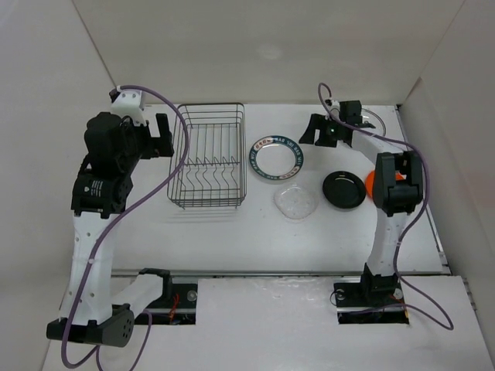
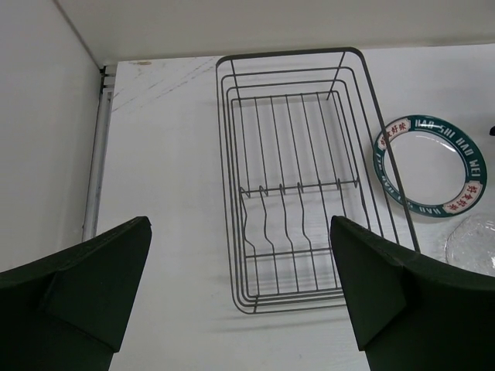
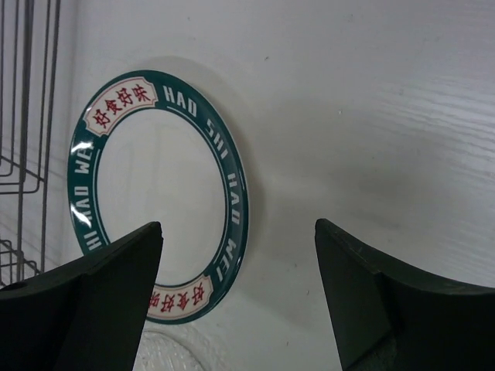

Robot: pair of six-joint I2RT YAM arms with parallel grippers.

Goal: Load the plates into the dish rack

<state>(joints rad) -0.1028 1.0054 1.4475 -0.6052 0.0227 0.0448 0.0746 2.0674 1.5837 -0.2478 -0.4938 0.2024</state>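
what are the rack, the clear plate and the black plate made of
The dish rack looks like dark grey metal wire: thin rods, matte, possibly coated. The clear plate is transparent glass or plastic, cannot tell which; the table shows through. The black plate is glossy, likely glazed ceramic or melamine, with sheen on its rim.

dish rack (image 1: 207, 166) left, plates (image 1: 277, 157) right (lying flat)
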